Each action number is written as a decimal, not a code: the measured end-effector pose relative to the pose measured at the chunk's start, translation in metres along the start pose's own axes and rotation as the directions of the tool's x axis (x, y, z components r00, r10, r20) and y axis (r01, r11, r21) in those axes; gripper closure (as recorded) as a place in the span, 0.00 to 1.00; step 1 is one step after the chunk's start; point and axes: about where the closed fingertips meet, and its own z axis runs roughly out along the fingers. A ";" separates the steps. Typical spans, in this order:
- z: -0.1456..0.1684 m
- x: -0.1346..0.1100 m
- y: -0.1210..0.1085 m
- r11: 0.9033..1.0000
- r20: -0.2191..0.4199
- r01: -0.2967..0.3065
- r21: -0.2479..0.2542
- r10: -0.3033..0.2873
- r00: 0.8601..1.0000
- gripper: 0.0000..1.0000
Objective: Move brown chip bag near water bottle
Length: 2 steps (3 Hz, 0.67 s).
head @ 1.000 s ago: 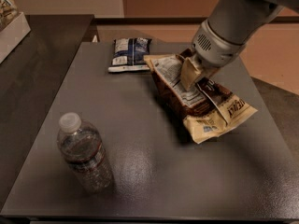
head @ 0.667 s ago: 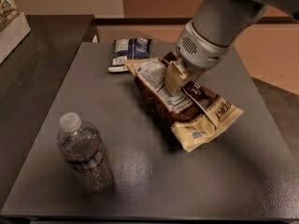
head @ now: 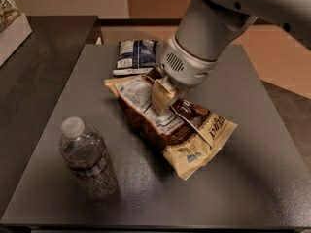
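The brown chip bag (head: pixel 167 123) is dark brown with cream edges and a white label. It hangs tilted over the middle of the grey table, with its lower cream end near the surface. My gripper (head: pixel 164 97) comes down from the upper right and is shut on the brown chip bag at its middle. The water bottle (head: pixel 88 158) stands upright at the front left, clear with a white cap. It is a short gap to the left of the bag.
A dark-blue-and-white snack bag (head: pixel 135 56) lies flat at the back of the grey table (head: pixel 243 178). A darker counter (head: pixel 34 72) adjoins on the left, with a white box (head: pixel 10 28) at its far edge.
My gripper has carried the brown chip bag to the left and toward the front, closer to the water bottle. The bottle and the blue snack bag have not moved.
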 end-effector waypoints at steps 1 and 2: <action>0.008 0.003 0.020 0.999 -0.021 0.037 -0.015 -0.037 0.999 0.83; 0.014 0.004 0.033 0.998 -0.036 0.064 -0.025 -0.064 0.997 0.60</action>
